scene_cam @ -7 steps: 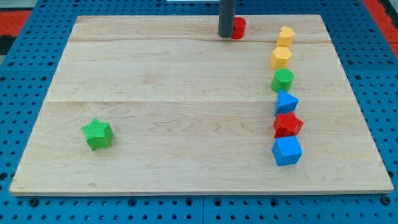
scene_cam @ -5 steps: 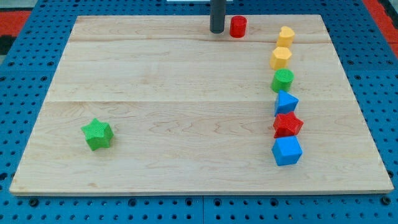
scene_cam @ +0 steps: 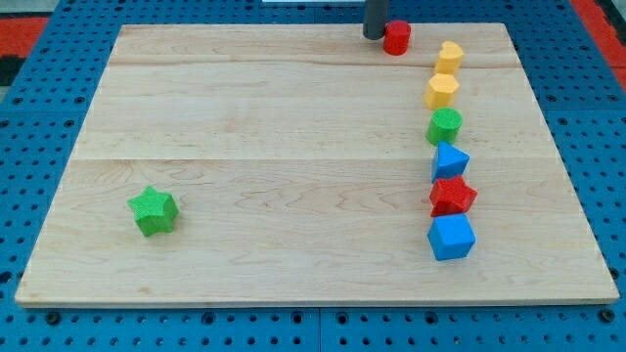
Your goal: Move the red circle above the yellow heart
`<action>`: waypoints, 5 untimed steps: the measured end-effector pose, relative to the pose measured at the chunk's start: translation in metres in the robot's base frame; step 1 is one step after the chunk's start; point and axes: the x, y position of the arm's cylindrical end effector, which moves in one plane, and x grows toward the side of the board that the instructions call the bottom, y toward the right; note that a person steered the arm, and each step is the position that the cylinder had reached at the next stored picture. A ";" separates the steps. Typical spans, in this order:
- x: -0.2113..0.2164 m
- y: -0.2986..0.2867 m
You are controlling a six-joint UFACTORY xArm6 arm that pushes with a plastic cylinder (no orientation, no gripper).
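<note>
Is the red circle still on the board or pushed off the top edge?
On. The red circle sits fully on the wooden board, near its top edge, with my tip touching its left side.

A close column of small blocks, from the yellow heart-shaped block (scene_cam: 449, 57) down to the blue cube (scene_cam: 451, 237), barred the right side; only the green star-shaped block (scene_cam: 153, 211) interrupted the left.

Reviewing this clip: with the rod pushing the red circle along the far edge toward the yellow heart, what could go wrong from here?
The red circle sits almost at the board's top edge, so a slightly off push from my tip, at its left, could slide it off. Pushed further right, it may bump the yellow heart, which could then disturb the yellow hexagon just below.
</note>
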 end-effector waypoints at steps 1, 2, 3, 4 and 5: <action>0.000 -0.003; 0.008 -0.009; 0.024 -0.009; 0.029 -0.002; 0.023 0.008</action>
